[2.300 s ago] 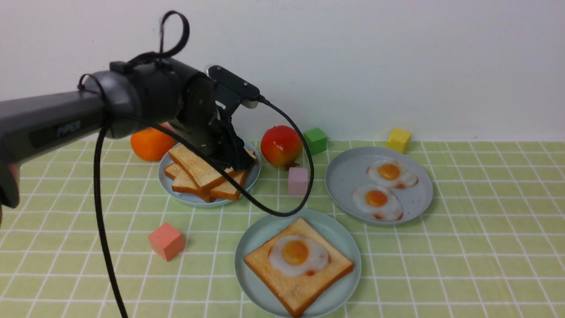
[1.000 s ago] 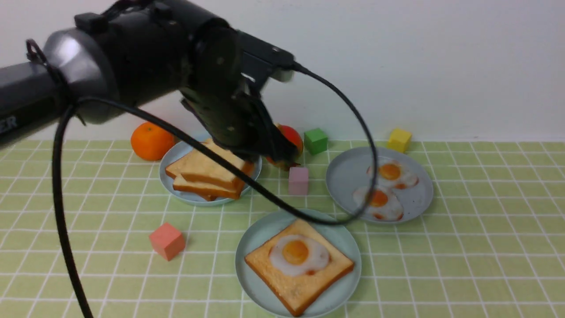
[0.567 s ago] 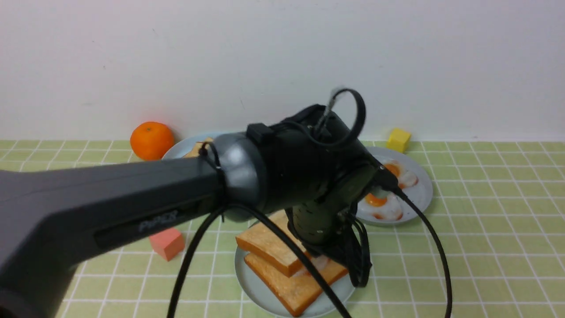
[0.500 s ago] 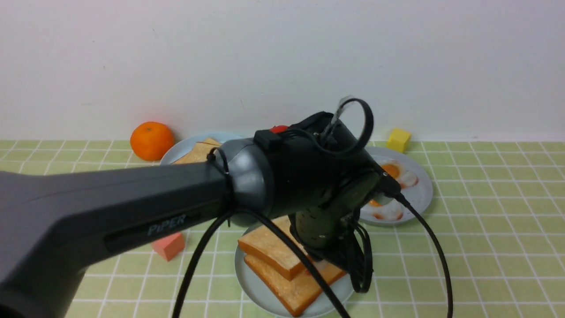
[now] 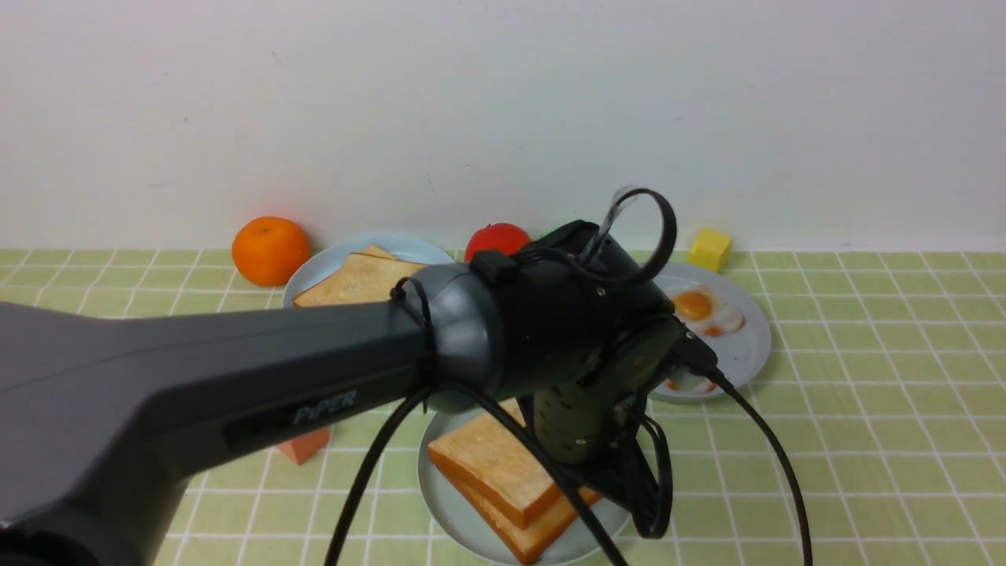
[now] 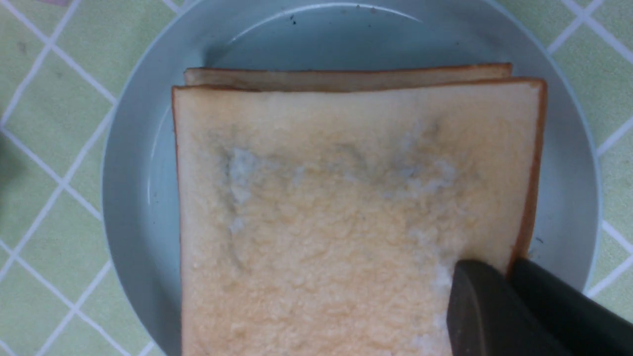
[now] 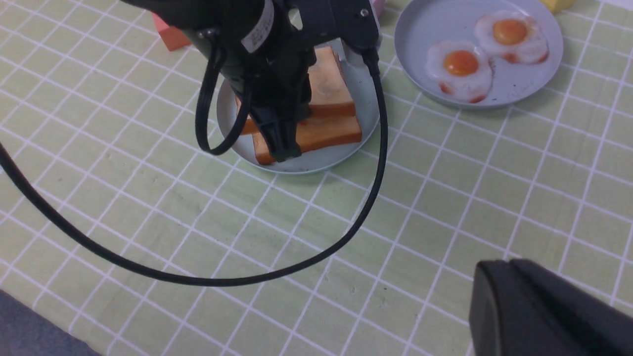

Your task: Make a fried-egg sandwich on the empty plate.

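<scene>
Nearest me: right gripper [image 7: 509, 277], hanging over the green checked cloth [image 5: 864, 440], fingers pressed together on nothing.

Next, front centre: pale aqua plate [image 5: 444, 507] carrying the fried-egg sandwich [image 5: 491, 464]. The sandwich is square, so I read no long axis. It sits corner-on, one corner aimed at me. Two thick slices, golden-tan faces, darker brown crust. The top toast slice [image 6: 346, 198] lies on the lower slice [image 7: 321, 136], shifted slightly away from me. What lies between them is hidden.

The left gripper [image 6: 499, 277] meets one crust edge of the top slice, fingers shut against it.

Salmon cube [image 5: 302, 448] left of the plate.

Farther back: grey plate [image 5: 747, 350] with fried eggs [image 5: 695, 305] on the right, spare toast [image 5: 361, 279] on a light blue plate [image 5: 314, 273] on the left. By the wall: orange [image 5: 269, 250], red fruit [image 5: 495, 238], yellow cube [image 5: 710, 249].
</scene>
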Robot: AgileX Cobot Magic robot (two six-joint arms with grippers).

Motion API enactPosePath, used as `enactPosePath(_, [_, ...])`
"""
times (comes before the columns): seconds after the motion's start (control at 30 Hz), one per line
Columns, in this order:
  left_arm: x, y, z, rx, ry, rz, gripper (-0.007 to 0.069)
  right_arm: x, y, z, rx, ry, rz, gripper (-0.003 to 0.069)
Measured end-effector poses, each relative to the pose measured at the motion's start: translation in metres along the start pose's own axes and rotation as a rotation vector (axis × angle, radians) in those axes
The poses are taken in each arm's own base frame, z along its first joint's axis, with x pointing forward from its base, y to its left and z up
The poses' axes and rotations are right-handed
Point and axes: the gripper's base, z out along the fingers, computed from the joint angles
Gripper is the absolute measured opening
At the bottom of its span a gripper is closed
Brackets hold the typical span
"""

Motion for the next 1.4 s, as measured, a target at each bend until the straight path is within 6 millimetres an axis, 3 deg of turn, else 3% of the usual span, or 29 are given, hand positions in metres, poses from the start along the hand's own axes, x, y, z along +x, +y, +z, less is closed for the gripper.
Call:
enactPosePath(0.27, [0.000, -0.002, 0.006, 0.007, 0.010, -0.001, 0.0102, -0.001, 0.000, 0.000, 0.001, -0.006, 0.000, 0.0035])
enactPosePath(0.47, [0.001, -0.004, 0.005, 0.034, 0.017, -0.061, 0.0237, -0.001, 0.000, 0.000, 0.001, -0.006, 0.000, 0.0035])
enactPosePath(0.63, [0.001, -0.003, -0.005, 0.040, 0.011, -0.077, 0.0280, -0.001, 0.000, 0.000, 0.000, -0.006, 0.000, 0.0035])
enactPosePath(0.73, [0.002, 0.002, -0.033, 0.046, -0.026, -0.093, 0.0278, -0.001, 0.000, 0.000, 0.000, -0.006, 0.000, 0.0035])
enactPosePath(0.83, [0.006, 0.009, -0.086, 0.075, -0.136, -0.129, 0.0234, 0.000, 0.001, -0.002, 0.001, -0.015, -0.002, 0.0035])
enactPosePath(0.87, [0.006, 0.010, -0.091, 0.078, -0.148, -0.132, 0.0229, 0.001, 0.001, -0.003, 0.001, -0.015, -0.002, 0.0035])
enactPosePath(0.9, [0.014, 0.016, -0.134, 0.100, -0.258, -0.156, 0.0180, 0.003, 0.002, -0.005, 0.001, -0.019, -0.005, 0.0035])
enactPosePath(0.93, [0.016, 0.017, -0.138, 0.102, -0.274, -0.158, 0.0173, 0.003, 0.002, -0.006, 0.000, -0.019, -0.005, 0.0035])
enactPosePath(0.97, [0.035, 0.024, -0.185, 0.122, -0.423, -0.178, 0.0106, 0.007, 0.003, -0.010, -0.002, -0.010, -0.009, 0.0035])
enactPosePath(1.03, [0.067, 0.030, -0.229, 0.132, -0.587, -0.192, 0.0032, 0.013, 0.005, -0.016, -0.003, -0.002, -0.012, 0.0035])
enactPosePath(1.13, [0.125, 0.034, -0.260, 0.146, -0.806, -0.202, -0.0013, 0.023, 0.007, -0.026, 0.011, 0.003, 0.004, 0.0024])
enactPosePath(1.23, [0.173, 0.031, -0.260, 0.157, -0.970, -0.203, -0.0013, 0.032, 0.007, -0.035, 0.048, -0.029, 0.034, 0.0009])
enactPosePath(1.27, [0.197, 0.028, -0.246, 0.164, -1.022, -0.202, -0.0013, 0.037, 0.006, -0.040, 0.067, -0.049, 0.058, 0.0003])
enactPosePath(1.3, [0.200, 0.028, -0.251, 0.165, -1.053, -0.203, -0.0013, 0.038, 0.006, -0.040, 0.071, -0.052, 0.056, 0.0003])
enactPosePath(1.37, [0.247, 0.020, -0.222, 0.190, -1.197, -0.217, -0.0013, 0.055, 0.005, -0.047, 0.121, -0.090, 0.105, 0.0003])
enactPosePath(1.4, [0.250, 0.020, -0.221, 0.191, -1.207, -0.218, -0.0013, 0.057, 0.005, -0.047, 0.121, -0.092, 0.105, 0.0003])
